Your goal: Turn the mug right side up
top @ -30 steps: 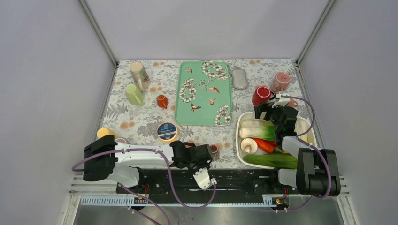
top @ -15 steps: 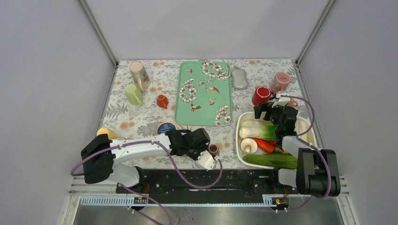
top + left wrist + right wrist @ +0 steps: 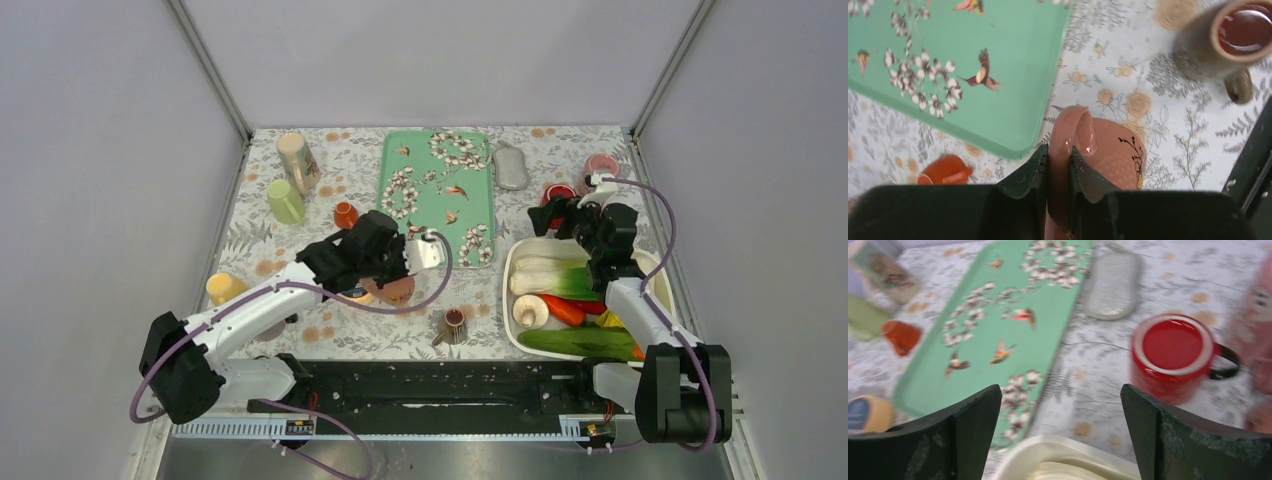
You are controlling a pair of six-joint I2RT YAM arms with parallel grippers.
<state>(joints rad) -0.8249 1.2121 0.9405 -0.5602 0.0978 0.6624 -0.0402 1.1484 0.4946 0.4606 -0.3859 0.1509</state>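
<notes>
White arm links (image 3: 262, 300), black joints (image 3: 185, 375) — purple cables (image 3: 447, 262) looping; black tool fingers (image 3: 973, 435).

The left arm (image 3: 250, 310) stretches diagonally from its base at the near left corner of the desk (image 3: 260, 240) toward the middle. The left tool (image 3: 398, 268) has both fingers (image 3: 1033, 172) pinched tight on the handle of a pink mug (image 3: 1118, 157). The right arm (image 3: 640, 310) reaches away from its base along the right side, wrist turned left. The right tool (image 3: 1060, 390) hangs above the desk, jaws spread wide and holding nothing.
</notes>
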